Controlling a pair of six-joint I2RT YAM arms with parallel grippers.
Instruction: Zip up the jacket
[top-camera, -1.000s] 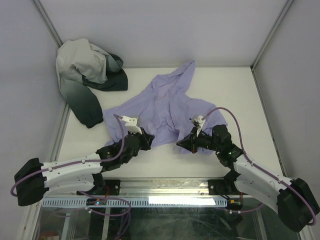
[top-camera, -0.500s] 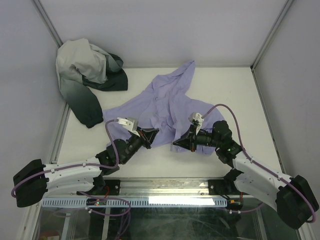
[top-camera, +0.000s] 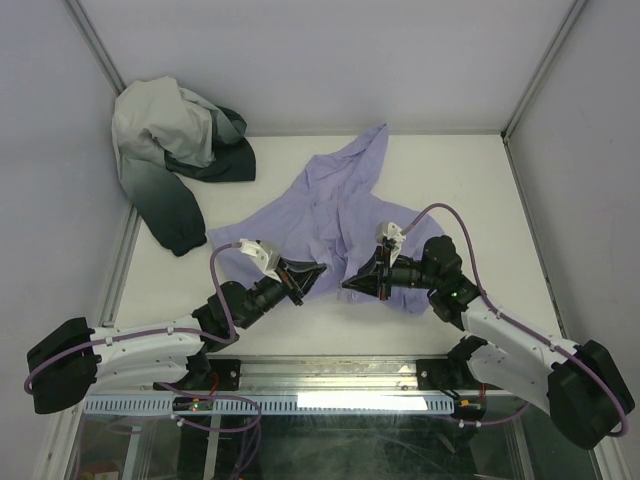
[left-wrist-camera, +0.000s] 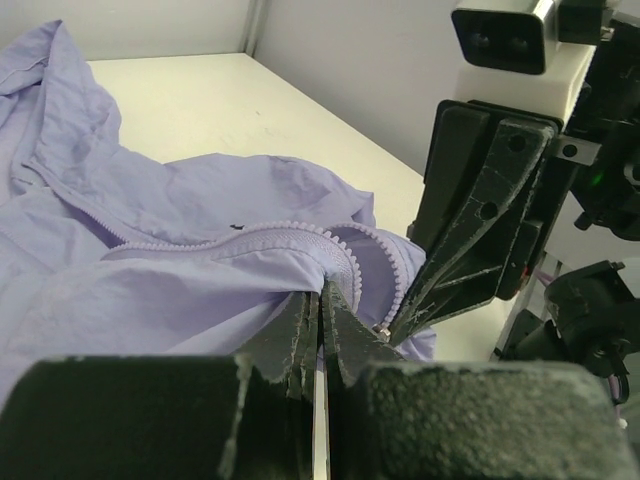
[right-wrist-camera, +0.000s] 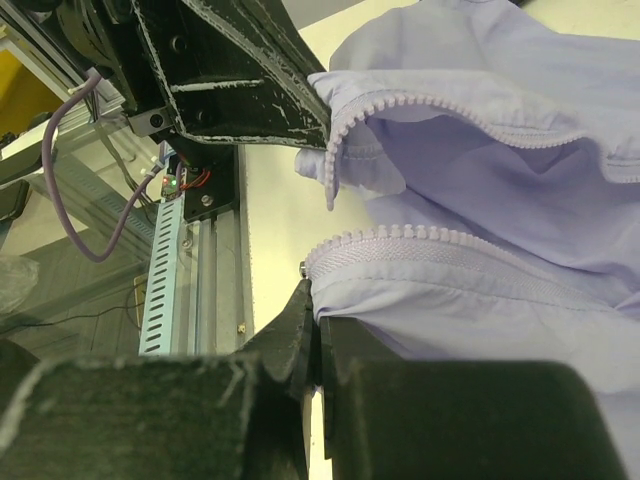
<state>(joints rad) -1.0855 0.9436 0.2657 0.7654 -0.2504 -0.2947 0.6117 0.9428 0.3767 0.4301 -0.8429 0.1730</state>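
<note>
The lavender jacket (top-camera: 335, 205) lies wrinkled and unzipped on the white table, collar toward the back. My left gripper (top-camera: 318, 272) is shut on the bottom corner of one front edge, right at the zipper teeth (left-wrist-camera: 300, 238). My right gripper (top-camera: 347, 285) is shut on the bottom corner of the other front edge, where its zipper tape (right-wrist-camera: 450, 250) ends in a small metal piece. The two gripper tips face each other a short gap apart near the table's front. In the left wrist view the left gripper (left-wrist-camera: 322, 300) pinches fabric; in the right wrist view the right gripper (right-wrist-camera: 312, 305) does the same.
A white-and-dark-green garment (top-camera: 175, 150) lies bunched in the back left corner. Grey walls enclose the table on three sides. A metal rail (top-camera: 320, 375) runs along the front edge.
Both grippers have moved up, lifting the jacket's two bottom zipper corners. The left wrist has also turned its fingers rightward.
</note>
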